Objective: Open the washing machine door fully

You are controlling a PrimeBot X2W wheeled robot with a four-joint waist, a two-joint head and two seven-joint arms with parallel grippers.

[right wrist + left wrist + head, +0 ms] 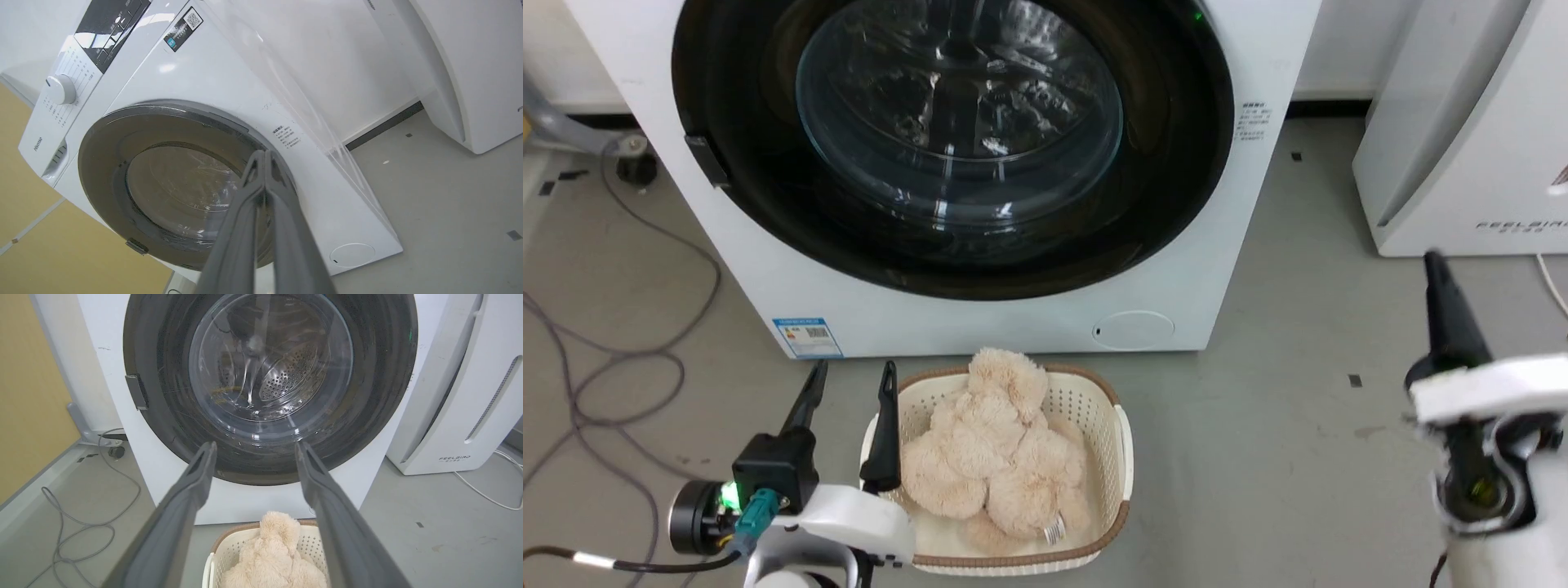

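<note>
Grey floor, washing machine door [1176, 188] shut ahead: my left gripper [854, 369] spread, right gripper [264, 153] pressed together; basket [1123, 441] just beside my left could snag the reach.

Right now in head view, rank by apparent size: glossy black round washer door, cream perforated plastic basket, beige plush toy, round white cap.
1. washing machine door
2. cream basket, nearer yet smaller
3. beige plush toy inside it
4. round white cap
</note>
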